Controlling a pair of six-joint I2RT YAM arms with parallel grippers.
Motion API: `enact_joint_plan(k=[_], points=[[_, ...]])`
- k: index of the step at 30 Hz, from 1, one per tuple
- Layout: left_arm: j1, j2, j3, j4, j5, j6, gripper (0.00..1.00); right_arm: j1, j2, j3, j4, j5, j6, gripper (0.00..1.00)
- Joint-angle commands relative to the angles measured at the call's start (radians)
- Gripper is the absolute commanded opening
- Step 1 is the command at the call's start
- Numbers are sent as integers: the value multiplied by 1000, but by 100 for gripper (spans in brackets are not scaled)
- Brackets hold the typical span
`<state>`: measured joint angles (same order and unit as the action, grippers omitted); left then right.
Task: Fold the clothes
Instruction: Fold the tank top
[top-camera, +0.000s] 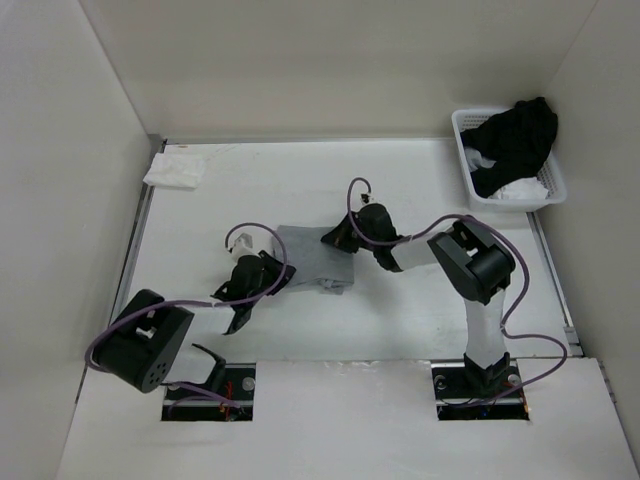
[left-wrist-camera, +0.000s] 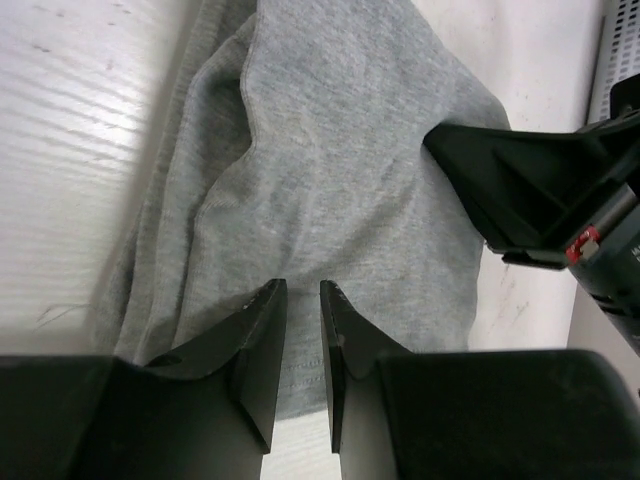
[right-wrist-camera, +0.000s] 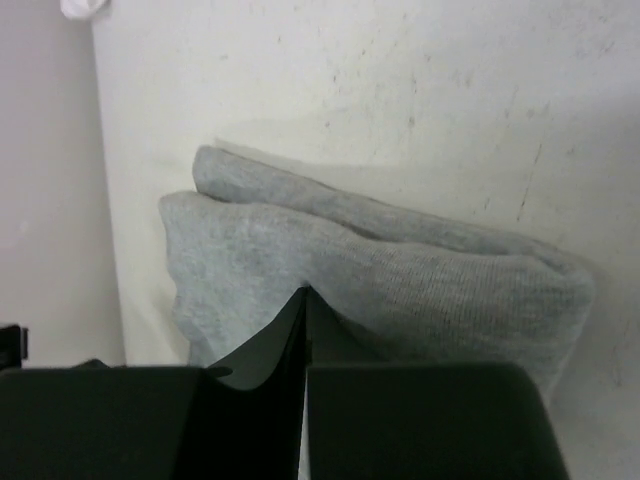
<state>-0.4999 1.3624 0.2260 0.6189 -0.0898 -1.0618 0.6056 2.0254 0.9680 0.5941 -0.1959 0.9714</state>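
While clamping with the right gripper (right-wrist-camera: 305, 292), jaws pressed fully together, pinching at most a thin layer at the right edge of the grey tank top (right-wrist-camera: 400, 270). Holding the left gripper (left-wrist-camera: 303, 287) at the left edge of the tank top, jaws standing only narrowly apart, a slim gap showing between them, tips sitting just over the hem; not possible to tell whether any fabric is being caught there. Lying between both grippers in soft bunched layers, partly folded, resting on the white table (top-camera: 400, 310). Sitting well apart from the tank top, beyond its far right: a white basket (top-camera: 458, 120) holding a heap of black garments (top-camera: 515, 140). Lying well apart from the tank top, beyond its far left: a small white folded cloth (top-camera: 175, 168).
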Motion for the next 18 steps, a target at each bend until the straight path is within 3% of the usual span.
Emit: enact_joint_plan(k=[1,9,18], points=[[19,-81,-37,-2,-10,3,20,-26,16,34,105,24,79,3],[24,-328,19,-214,-45,66,23,-37,-129,8,130,-17,102,10],[68,-559,171,-580,-292,282,49,-62,-672,-302,44,51,-83,45]])
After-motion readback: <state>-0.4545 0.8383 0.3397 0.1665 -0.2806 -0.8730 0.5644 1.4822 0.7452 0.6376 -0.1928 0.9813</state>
